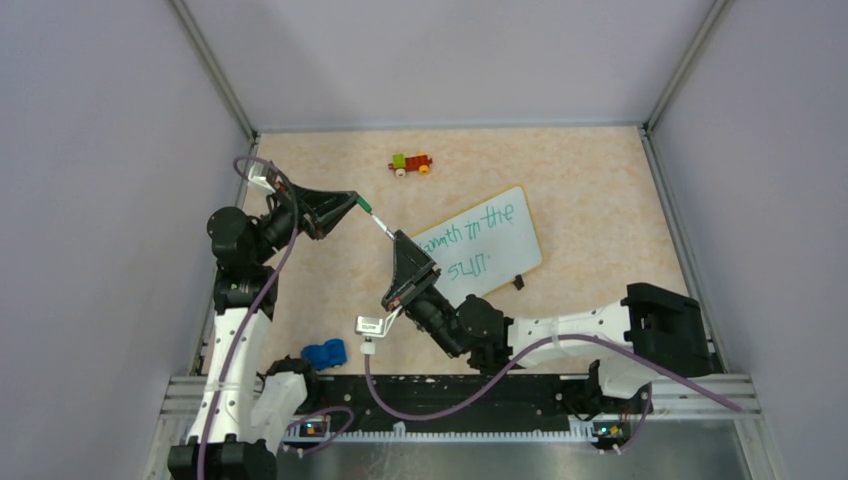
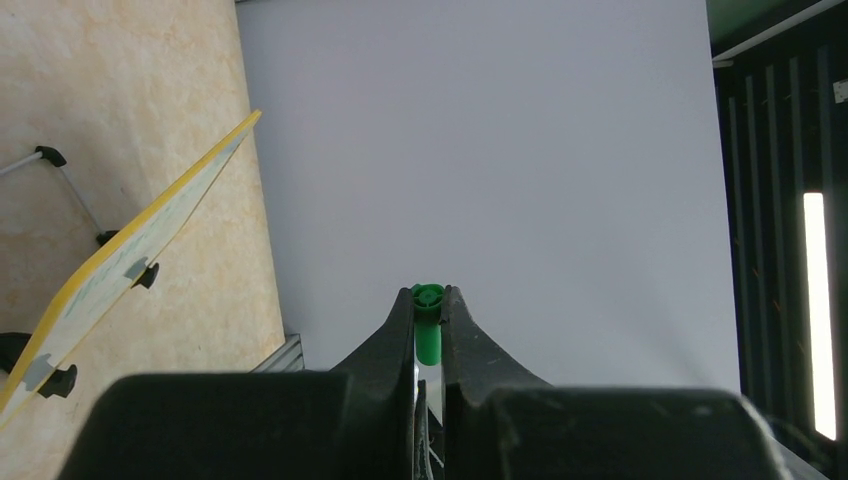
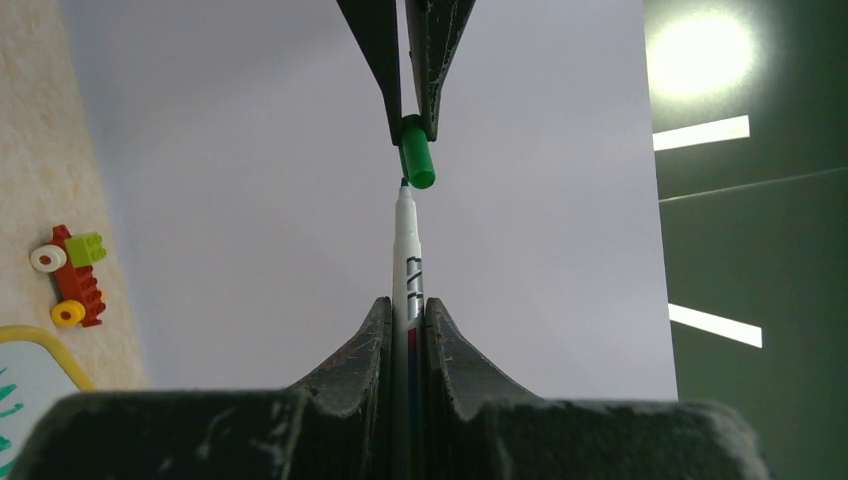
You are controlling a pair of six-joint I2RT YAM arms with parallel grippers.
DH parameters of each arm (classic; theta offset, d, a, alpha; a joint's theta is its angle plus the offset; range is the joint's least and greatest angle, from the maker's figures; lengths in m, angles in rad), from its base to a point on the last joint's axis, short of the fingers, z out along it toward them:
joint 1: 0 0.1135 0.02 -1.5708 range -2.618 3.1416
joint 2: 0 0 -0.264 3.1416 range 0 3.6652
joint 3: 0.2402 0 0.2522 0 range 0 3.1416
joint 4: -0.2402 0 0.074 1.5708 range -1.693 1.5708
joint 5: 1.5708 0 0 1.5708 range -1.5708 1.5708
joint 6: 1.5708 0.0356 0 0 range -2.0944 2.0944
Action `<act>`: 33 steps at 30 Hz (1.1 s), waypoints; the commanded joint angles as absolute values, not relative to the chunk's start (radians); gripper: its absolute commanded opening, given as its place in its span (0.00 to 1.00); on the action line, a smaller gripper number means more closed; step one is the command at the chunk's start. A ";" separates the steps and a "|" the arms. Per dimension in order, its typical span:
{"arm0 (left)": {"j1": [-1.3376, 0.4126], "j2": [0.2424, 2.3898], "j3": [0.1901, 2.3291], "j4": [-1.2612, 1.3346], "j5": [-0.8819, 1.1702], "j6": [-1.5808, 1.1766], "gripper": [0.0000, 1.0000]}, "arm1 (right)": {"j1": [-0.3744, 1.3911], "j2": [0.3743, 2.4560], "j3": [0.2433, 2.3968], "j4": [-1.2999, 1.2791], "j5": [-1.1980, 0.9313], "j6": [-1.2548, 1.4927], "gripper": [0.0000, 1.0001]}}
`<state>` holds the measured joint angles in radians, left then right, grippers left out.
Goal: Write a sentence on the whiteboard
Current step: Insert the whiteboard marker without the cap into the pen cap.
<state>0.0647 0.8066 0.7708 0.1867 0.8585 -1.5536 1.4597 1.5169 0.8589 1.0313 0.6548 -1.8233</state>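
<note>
Currently, a green cap (image 2: 428, 325) is pinched between the jaws of the left gripper (image 1: 354, 203), and a white marker (image 3: 408, 270) is clamped by the right gripper (image 1: 401, 240) — its tip is seen just at the cap's open end. The whiteboard (image 1: 515, 255) is set on the table (image 1: 600, 180) at 3 o'clock of the right gripper — the sentence (image 1: 478, 232) is written across it in green.

The whiteboard (image 1: 480, 243) lies mid table (image 1: 600, 170), a block toy (image 1: 411, 164) behind it, a small toy (image 1: 324, 353) at the near-left corner.
</note>
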 commanded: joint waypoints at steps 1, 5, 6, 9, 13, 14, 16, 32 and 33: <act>0.063 0.794 0.805 0.222 0.861 -1.527 0.00 | 1.475 1.485 0.874 1.063 0.673 -1.823 0.00; 0.063 0.792 0.799 0.215 0.861 -1.519 0.00 | 1.475 1.482 0.877 1.067 0.670 -1.827 0.00; 0.063 0.791 0.798 0.215 0.861 -1.518 0.00 | 1.475 1.483 0.878 1.065 0.670 -1.828 0.00; 0.063 0.791 0.793 0.219 0.861 -1.515 0.00 | 1.475 1.483 0.882 1.065 0.670 -1.829 0.00; 0.063 0.788 0.787 0.218 0.865 -1.509 0.00 | 1.475 1.483 0.879 1.066 0.672 -1.831 0.00; 0.063 0.787 0.788 0.216 0.864 -1.505 0.00 | 1.476 1.483 0.879 1.068 0.672 -1.833 0.00; 0.063 0.788 0.784 0.216 0.861 -1.503 0.00 | 1.476 1.481 0.878 1.065 0.673 -1.833 0.00; 0.064 0.799 0.777 0.229 0.847 -1.495 0.00 | 1.478 1.466 0.856 1.076 0.672 -1.844 0.00; 0.064 0.800 0.779 0.229 0.847 -1.495 0.00 | 1.477 1.464 0.855 1.077 0.672 -1.844 0.00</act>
<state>0.0647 0.8070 0.7704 0.1864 0.8520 -1.5116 1.4601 1.5101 0.8581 1.0325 0.6613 -1.8381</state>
